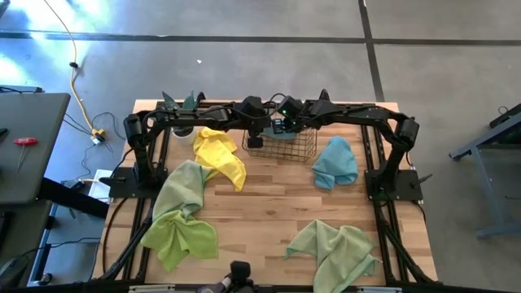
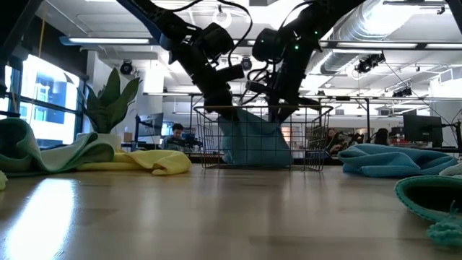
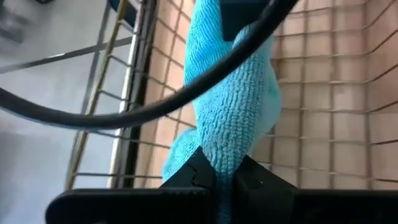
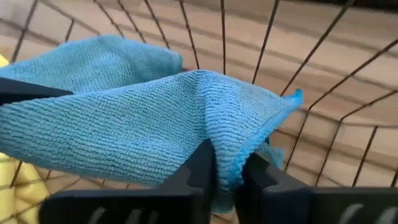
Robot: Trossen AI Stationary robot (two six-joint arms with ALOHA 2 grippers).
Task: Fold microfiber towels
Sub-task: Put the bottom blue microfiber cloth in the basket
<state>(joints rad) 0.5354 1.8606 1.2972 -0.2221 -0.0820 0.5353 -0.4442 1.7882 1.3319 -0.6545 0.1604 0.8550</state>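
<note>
A light blue microfiber towel (image 2: 253,141) hangs inside the wire basket (image 1: 281,146) at the far middle of the table. Its lower part reaches the basket's floor. My left gripper (image 3: 225,171) and my right gripper (image 4: 229,167) are both shut on its top, side by side above the basket, left (image 2: 220,108) and right (image 2: 281,108). Loose on the table lie a yellow towel (image 1: 220,155), a second light blue towel (image 1: 336,161), a sage green one (image 1: 183,187), a lime green one (image 1: 181,236) and a pale green one (image 1: 334,248). My left gripper pinches a bunched, rope-like part of the blue towel (image 3: 231,146) between its two fingers, slanting down from above. The cloth runs away from the fingers into the basket. My right gripper pinches a fold of the same towel (image 4: 225,146) beside its hemmed edge (image 4: 273,127), several layers thick, slanting steeply down. The cloth spreads from it toward the other gripper.
The basket's wire walls (image 4: 323,106) stand close around both grippers. A potted plant (image 2: 112,101) stands at the far left corner. Bare wood (image 1: 277,203) lies in the table's middle between the towels.
</note>
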